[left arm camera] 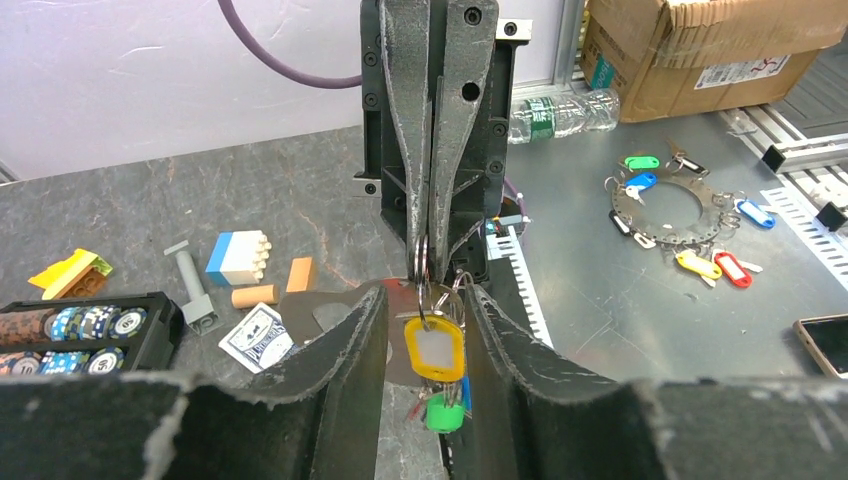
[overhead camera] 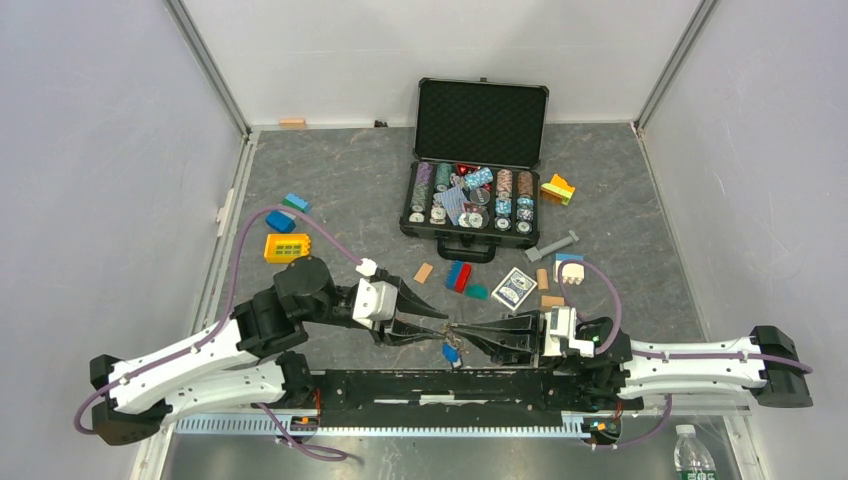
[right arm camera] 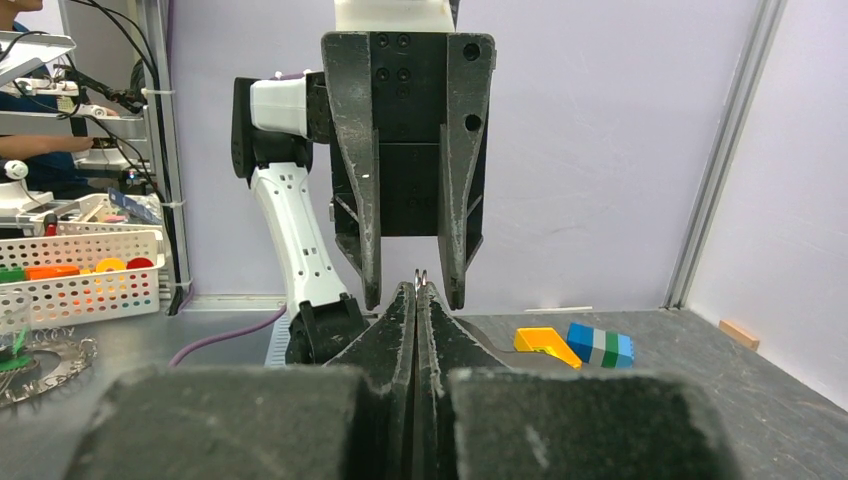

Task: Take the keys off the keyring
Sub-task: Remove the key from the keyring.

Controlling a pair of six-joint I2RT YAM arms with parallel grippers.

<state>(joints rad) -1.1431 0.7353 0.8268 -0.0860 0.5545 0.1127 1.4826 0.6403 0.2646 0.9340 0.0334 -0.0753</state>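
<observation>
Where the 2 arms meet near the front edge, we see a dark grey, stone-patterned table (overhead camera: pixel 330 180) enclosed by pale walls (overhead camera: pixel 100 150) in metal framing. Loose blocks (overhead camera: pixel 286 246) lie scattered over it, and a pack of cards (overhead camera: pixel 516 289) sits just behind the grippers. Off the table we spot a cardboard box (left arm camera: pixel 700 40) with a bottle (left arm camera: pixel 560 112) lying beside it.

At the back stands a black case (overhead camera: pixel 482 122), its lid upright. Rows of chips (overhead camera: pixel 470 195) fill its tray. Far to one side, a white basket (right arm camera: pixel 80 285) holds coloured pieces that we cannot make out.

Tip to tip, the grippers face each other. The right gripper (right arm camera: pixel 415 300) has its jaws pressed together on the keyring (left arm camera: pixel 421 258), which pokes out at the fingertips. The keys (left arm camera: pixel 435 350) hang below it, a yellow head above a green one. The left gripper (left arm camera: pixel 425 320) has its jaws apart, 1 finger on each side of the keys. We cannot tell whether it touches them.
</observation>
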